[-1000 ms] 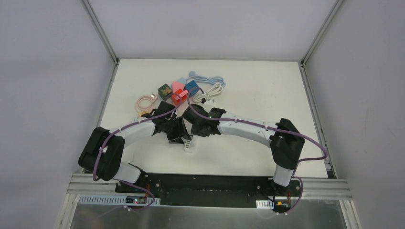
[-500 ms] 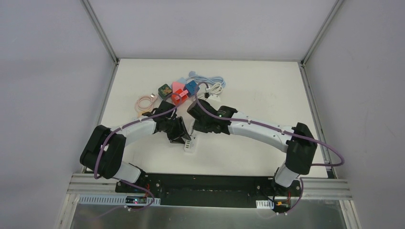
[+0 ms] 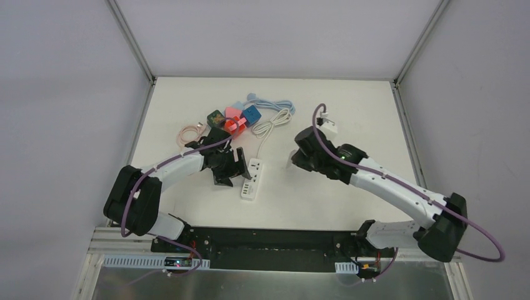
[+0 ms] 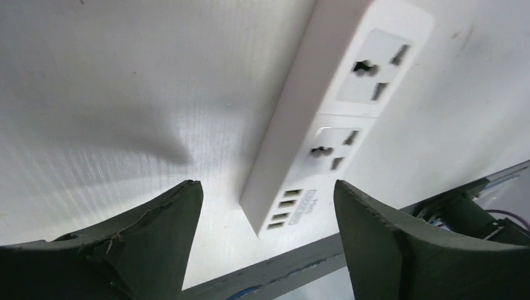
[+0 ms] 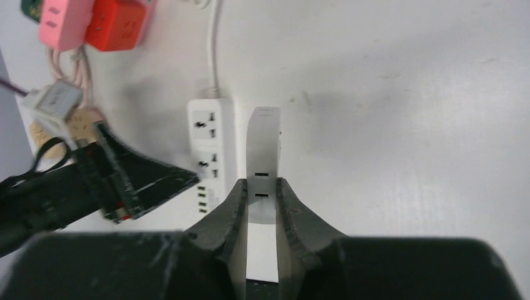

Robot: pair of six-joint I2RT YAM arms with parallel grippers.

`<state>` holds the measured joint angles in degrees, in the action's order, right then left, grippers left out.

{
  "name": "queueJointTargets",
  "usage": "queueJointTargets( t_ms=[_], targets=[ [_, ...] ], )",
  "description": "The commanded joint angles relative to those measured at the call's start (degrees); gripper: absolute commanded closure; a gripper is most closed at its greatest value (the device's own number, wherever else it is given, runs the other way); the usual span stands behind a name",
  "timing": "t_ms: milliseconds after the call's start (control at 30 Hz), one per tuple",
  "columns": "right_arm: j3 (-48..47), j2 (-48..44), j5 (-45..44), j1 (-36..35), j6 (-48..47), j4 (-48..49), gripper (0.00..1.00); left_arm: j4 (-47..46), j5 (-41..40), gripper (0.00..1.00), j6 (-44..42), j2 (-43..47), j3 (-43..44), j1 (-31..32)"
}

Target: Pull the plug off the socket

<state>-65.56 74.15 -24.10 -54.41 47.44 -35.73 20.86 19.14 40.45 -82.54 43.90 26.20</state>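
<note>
A white power strip [image 3: 252,178] lies on the table, and both its sockets show empty in the left wrist view [image 4: 337,106] and the right wrist view [image 5: 212,147]. My right gripper [image 3: 295,160] is shut on a flat white plug [image 5: 263,150] and holds it above the table, to the right of the strip and apart from it. The right gripper [image 5: 261,186] clamps the plug's lower end. My left gripper [image 3: 232,167] is open just left of the strip. In the left wrist view the left gripper [image 4: 267,187] holds nothing and the strip's USB end lies between the fingers.
Coloured cube adapters [image 3: 234,117] sit behind the strip, red and pink ones also in the right wrist view [image 5: 94,25]. The strip's white cord [image 3: 272,122], a light blue cable [image 3: 270,103] and a pink coiled cable [image 3: 190,132] lie at the back. The table's front edge [image 4: 300,265] is near.
My right arm has swung right and away from the strip, carrying the white plug out of the socket. My left gripper has stayed beside the strip.
</note>
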Motion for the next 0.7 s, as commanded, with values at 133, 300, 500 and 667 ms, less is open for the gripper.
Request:
queueJointTargets(
  t_ms=[133, 300, 500, 667],
  targets=[
    [13.12, -13.17, 19.47, 19.58, -15.02, 7.45, 1.0, 5.16, -3.47, 0.06, -7.09, 5.61, 6.47, -0.05],
    [16.46, -11.11, 36.29, 31.99, -23.12, 13.04, 1.0, 5.88, -3.87, 0.03, -9.67, 6.55, 7.07, -0.09],
    [16.85, -6.12, 50.73, 44.02, -33.52, 13.51, 1.0, 5.41, -4.61, 0.04, -10.13, 5.69, 7.15, -0.09],
    [18.92, -2.19, 50.31, 48.23, -36.73, 10.88, 1.0, 5.33, -5.15, 0.06, -9.48, 3.66, 7.79, -0.09]
  ],
)
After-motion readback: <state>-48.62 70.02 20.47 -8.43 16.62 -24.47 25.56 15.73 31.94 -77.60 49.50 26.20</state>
